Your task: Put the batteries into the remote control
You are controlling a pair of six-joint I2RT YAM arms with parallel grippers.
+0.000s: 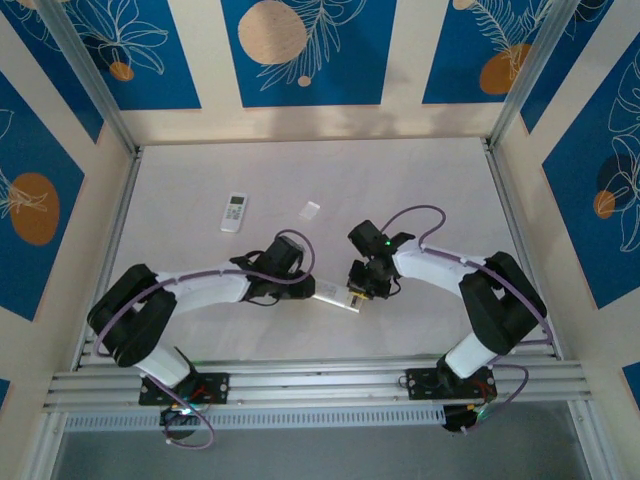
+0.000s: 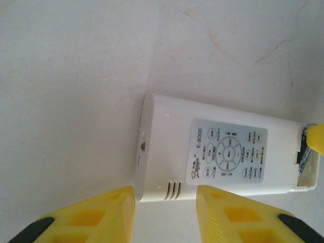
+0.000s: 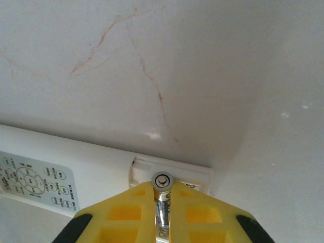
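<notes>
Two remotes lie on the white table (image 1: pixel 400 180): a small spare remote (image 1: pixel 234 212) at far left, with a pale flat piece (image 1: pixel 310 209) near it, well clear of the work. The long remote control (image 2: pixel 223 157) lies between the arms. One battery (image 3: pixel 162 202) visible, pinched in the right gripper (image 3: pixel 162 212) over the open compartment (image 3: pixel 172 172). The left gripper (image 2: pixel 164 212) jaws are part open by the remote's end.

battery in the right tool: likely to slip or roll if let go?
The battery is a smooth metal cylinder pinched between the right tool fingers, so it could slide under a loose grip. Dropped on the flat table, it would probably roll. It looks rigid.
</notes>
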